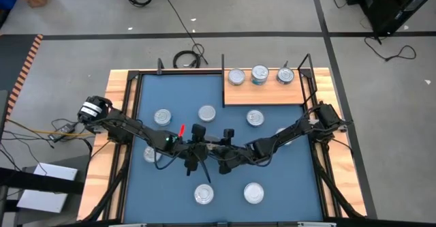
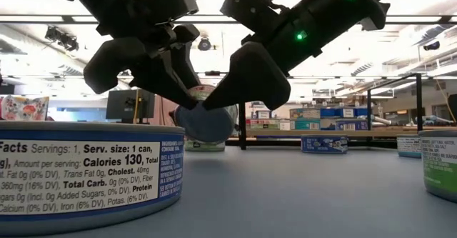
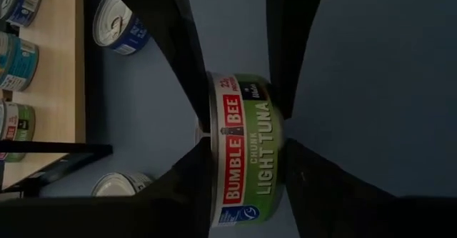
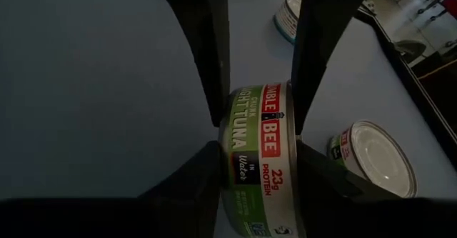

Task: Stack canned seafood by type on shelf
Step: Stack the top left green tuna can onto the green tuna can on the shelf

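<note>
A green-labelled tuna tin (image 3: 246, 152) hangs on its edge above the middle of the blue mat (image 1: 286, 186), pinched at once by the left end effector (image 1: 199, 147) and the right end effector (image 1: 223, 149). Three tins (image 1: 259, 75) stand on the shelf (image 1: 262, 95).

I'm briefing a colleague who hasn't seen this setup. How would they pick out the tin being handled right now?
Start at the blue mat and go to its middle, where the two arms meet. The tin hangs there, off the mat and turned on edge, gripped by both the left gripper and the right gripper. Its green Bumble Bee light tuna label shows.
</note>
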Tool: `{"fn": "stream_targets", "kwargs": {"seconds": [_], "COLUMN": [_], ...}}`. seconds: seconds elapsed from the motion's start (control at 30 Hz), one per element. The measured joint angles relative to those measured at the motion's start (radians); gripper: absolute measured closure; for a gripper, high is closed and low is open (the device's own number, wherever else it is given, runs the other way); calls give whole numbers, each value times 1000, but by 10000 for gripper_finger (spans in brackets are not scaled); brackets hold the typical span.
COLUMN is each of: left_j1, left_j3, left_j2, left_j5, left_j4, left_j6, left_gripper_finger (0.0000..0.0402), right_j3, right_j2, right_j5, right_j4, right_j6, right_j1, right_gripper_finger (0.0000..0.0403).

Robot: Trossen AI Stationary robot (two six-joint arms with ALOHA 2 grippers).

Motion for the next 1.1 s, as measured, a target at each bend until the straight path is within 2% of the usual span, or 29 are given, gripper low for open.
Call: {"fn": "stream_targets", "kwargs": {"seconds": [0.13, 0.33, 0.5, 0.67, 0.77, 0.87, 1.0, 1.1], "left_j1": [7, 56, 117, 161, 175, 190, 207, 226], "left_j3": [16, 82, 163, 246, 305, 377, 497, 585], "left_j2": [0, 0, 0, 1, 11, 43, 116, 181], "left_j5": [-3, -45, -76, -99, -149, -163, -200, -249], "left_j4": [-12, -81, -133, -144, -146, -155, -193, -227], "left_j6": [-2, -5, 15, 65, 112, 147, 199, 242], "left_gripper_finger": [259, 260, 260, 260, 260, 260, 260, 260], "right_j3": [0, 3, 3, 3, 2, 2, 2, 2], "right_j2": [-12, -95, -195, -299, -354, -394, -428, -446], "right_j5": [15, 172, 270, 331, 343, 376, 435, 449], "right_j4": [-8, -93, -256, -455, -583, -695, -839, -954], "right_j6": [20, 68, 150, 285, 389, 485, 587, 684], "right_j1": [10, 58, 112, 159, 176, 194, 224, 236], "right_gripper_finger": [235, 195, 168, 164, 178, 210, 278, 344]}}
